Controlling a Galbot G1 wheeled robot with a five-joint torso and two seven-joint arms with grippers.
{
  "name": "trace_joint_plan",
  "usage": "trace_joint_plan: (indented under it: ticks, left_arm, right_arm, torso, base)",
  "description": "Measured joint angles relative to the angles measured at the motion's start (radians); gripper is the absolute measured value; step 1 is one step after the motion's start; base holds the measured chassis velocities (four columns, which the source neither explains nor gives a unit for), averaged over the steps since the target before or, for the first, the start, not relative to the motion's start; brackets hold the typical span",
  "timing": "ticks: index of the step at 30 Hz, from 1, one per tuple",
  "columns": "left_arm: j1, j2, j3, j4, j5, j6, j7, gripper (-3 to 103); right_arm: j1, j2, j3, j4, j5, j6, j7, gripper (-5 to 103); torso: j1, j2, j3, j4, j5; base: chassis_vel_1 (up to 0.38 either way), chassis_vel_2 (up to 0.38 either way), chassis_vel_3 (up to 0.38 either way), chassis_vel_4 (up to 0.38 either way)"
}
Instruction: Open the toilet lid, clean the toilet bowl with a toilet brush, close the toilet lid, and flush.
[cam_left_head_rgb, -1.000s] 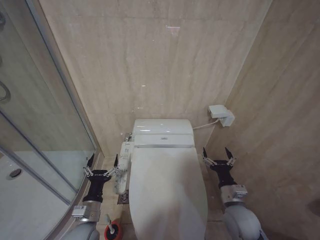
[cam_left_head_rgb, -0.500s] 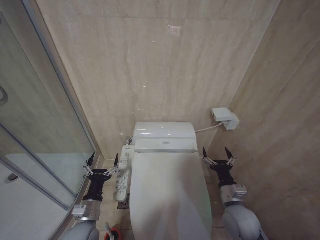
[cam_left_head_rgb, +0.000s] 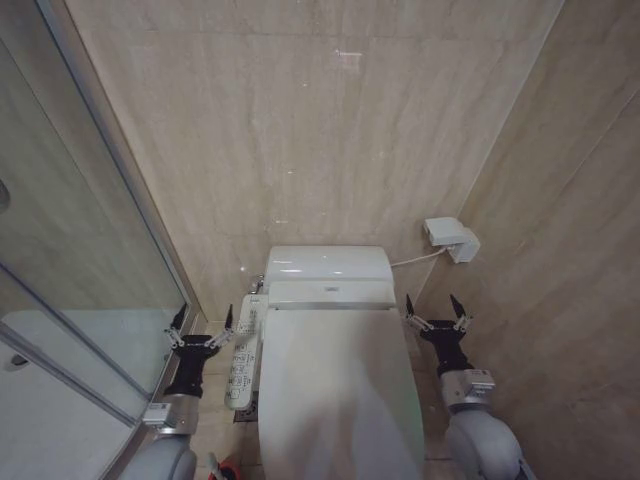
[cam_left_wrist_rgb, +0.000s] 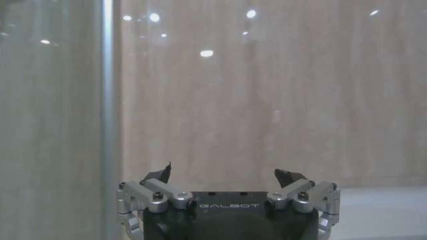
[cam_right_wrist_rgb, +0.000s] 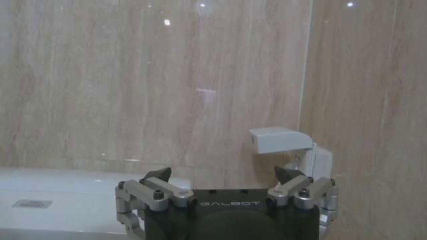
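— What do we make of the last second?

— The whole head view has slid: the toilet sits a little lower and nearer in it than a second ago, and less of the red holder cup (cam_left_head_rgb: 228, 470) shows at the bottom edge. We read that as our own camera moving, not the things. The arms sit in much the same place in the view as before.

— So where does the task stand?

— We judge it at the very start. The toilet lid (cam_left_head_rgb: 335, 390) lies flat and shut over the bowl, between our two arms, untouched.

— And the fingers?

— The left gripper (cam_left_head_rgb: 199, 326) hangs beside the side control panel (cam_left_head_rgb: 241, 352), its fingers spread wide and holding nothing. The right gripper (cam_left_head_rgb: 434, 312) hovers just off the lid's other side, equally splayed and empty. Both wrist views confirm the fingertips apart with nothing held between them.

— The toilet brush (cam_left_head_rgb: 214, 466)?

— Probably that thin white stick by the red cup, down at the view's edge; we cannot be sure.
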Motion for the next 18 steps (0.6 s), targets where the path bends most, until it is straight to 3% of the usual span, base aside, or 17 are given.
trace_joint_plan:
  ticks: [6,11,16,18]
  left_arm:
    - [-0.059,0.086,-0.091,0.136,-0.059,-0.01,-0.013,100]
    - [-0.122,0.163,-0.081,0.23,-0.146,0.006,-0.005,100]
    - [-0.227,0.251,-0.03,0.357,-0.19,-0.017,0.06,100]
    - [-0.299,0.294,0.0,0.434,-0.192,-0.054,0.1,100]
  right_arm:
    - [0.0,0.0,0.0,0.0,0.0,0.0,0.0,100]
    - [0.0,0.0,0.0,0.0,0.0,0.0,0.0,100]
    - [0.0,0.0,0.0,0.0,0.0,0.0,0.0,100]
    - [0.0,0.0,0.0,0.0,0.0,0.0,0.0,100]
  torso:
    - [0.0,0.0,0.0,0.0003,0.0]
    - [0.0,0.0,0.0,0.0003,-0.0001]
    - [0.0,0.0,0.0,-0.0004,-0.0003]
    - [0.0,0.0,0.0,0.0003,-0.0003]
  base:
    - [0.0,0.0,0.0,0.0]
    - [0.0,0.0,0.0,0.0]
    - [0.0,0.0,0.0,0.0]
    - [0.0,0.0,0.0,0.0]
